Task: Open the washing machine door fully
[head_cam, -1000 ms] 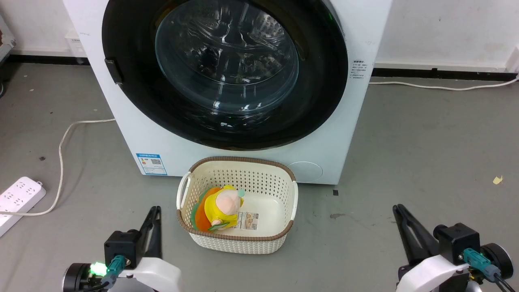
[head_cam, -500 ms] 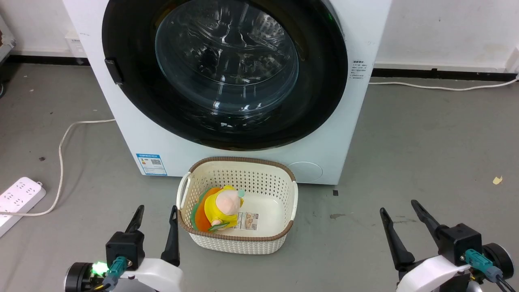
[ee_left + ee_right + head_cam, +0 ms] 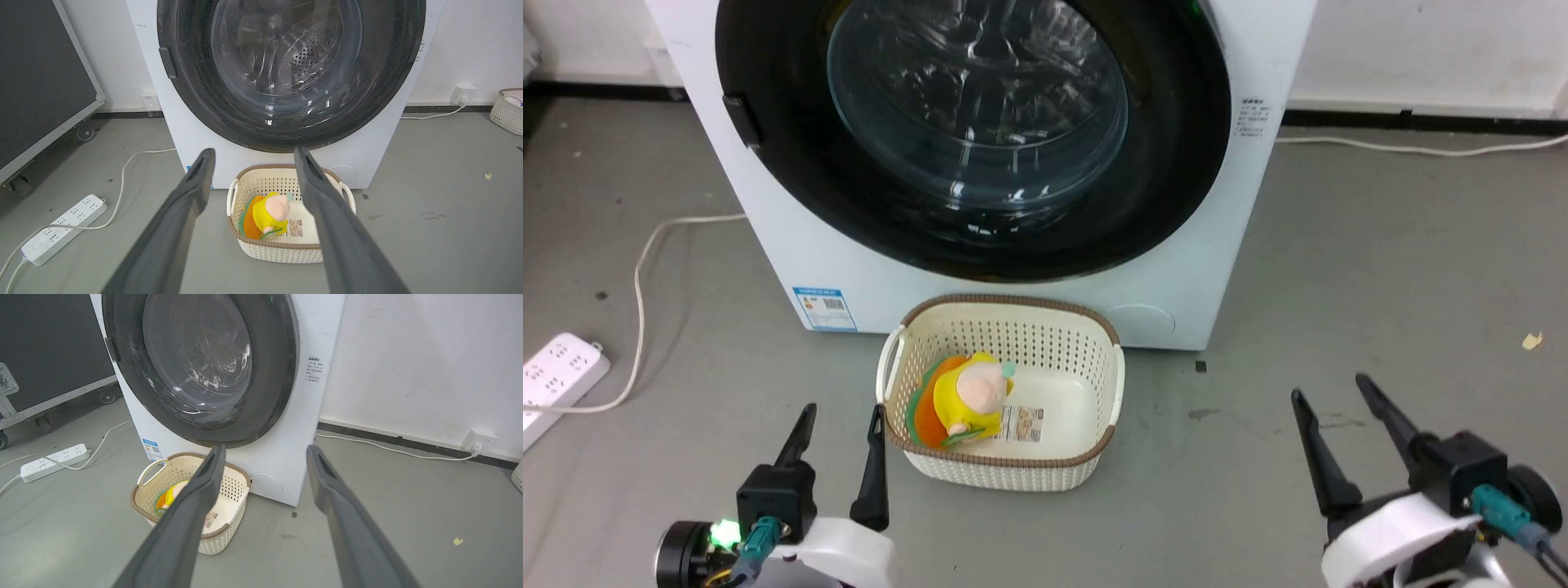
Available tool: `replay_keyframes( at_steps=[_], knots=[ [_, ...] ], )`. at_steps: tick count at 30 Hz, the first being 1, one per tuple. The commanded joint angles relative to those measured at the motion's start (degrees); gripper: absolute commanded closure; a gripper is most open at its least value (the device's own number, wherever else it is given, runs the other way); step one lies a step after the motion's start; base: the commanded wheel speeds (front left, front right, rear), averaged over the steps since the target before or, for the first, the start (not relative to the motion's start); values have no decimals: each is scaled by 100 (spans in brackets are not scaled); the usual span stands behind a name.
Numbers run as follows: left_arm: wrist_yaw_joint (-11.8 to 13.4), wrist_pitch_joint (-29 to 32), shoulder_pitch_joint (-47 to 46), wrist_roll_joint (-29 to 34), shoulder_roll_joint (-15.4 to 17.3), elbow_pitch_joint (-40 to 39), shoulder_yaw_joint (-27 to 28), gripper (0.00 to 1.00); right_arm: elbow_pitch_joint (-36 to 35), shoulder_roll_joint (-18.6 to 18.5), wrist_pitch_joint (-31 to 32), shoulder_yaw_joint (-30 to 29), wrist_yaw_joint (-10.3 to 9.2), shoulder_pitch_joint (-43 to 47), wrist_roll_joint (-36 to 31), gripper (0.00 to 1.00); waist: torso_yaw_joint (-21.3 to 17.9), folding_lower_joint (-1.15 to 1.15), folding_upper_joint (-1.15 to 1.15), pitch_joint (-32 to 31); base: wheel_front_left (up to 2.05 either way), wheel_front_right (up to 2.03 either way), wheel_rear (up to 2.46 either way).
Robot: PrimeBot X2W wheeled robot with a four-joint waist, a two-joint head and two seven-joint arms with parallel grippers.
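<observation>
Shut washing machine door [image 3: 972, 139]; left hand [image 3: 842, 408] and right hand [image 3: 1329, 385] both spread wide, holding nothing.
The glossy black door sits flush in the front of the white washing machine [image 3: 792, 245], its small handle [image 3: 735, 121] at the left rim. Both hands hang low over the grey floor [image 3: 1258, 269], apart from the door, flanking a cream basket [image 3: 1001, 482] with a yellow plush toy [image 3: 968, 400] inside.

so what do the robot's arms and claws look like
Left claw and right claw each have two long, tapering dark grey fingers on a black boxy block, carried by a white wrist shell. A teal cable plug sits at each wrist; a green light glows on the left.
</observation>
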Motion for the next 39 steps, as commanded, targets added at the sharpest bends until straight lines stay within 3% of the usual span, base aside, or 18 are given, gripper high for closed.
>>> replay_keyframes(
  at_steps=[1,10,23,25,39],
  knots=[
    [3,-58,-121,-17,5,-46,-14,0,-17,-23,-57,-12,-1,-155,76,0,21,0,0,69,0,0,0],
    [-10,-165,-268,-35,5,-115,-55,0,37,-153,-65,-25,-2,-724,439,0,108,0,0,369,0,0,0],
    [-18,-321,-443,-27,5,-224,-97,0,228,-176,151,-308,-2,-1713,1536,0,240,0,0,701,0,0,0],
    [-19,-345,-466,-27,5,-240,-104,0,318,-158,225,-399,-2,-1869,1680,99,259,0,0,753,0,0,0],
    [-34,-512,-704,-63,5,-341,-195,0,1047,-82,997,-976,-3,-3275,2612,100,428,0,0,1238,0,0,0]
  ],
)
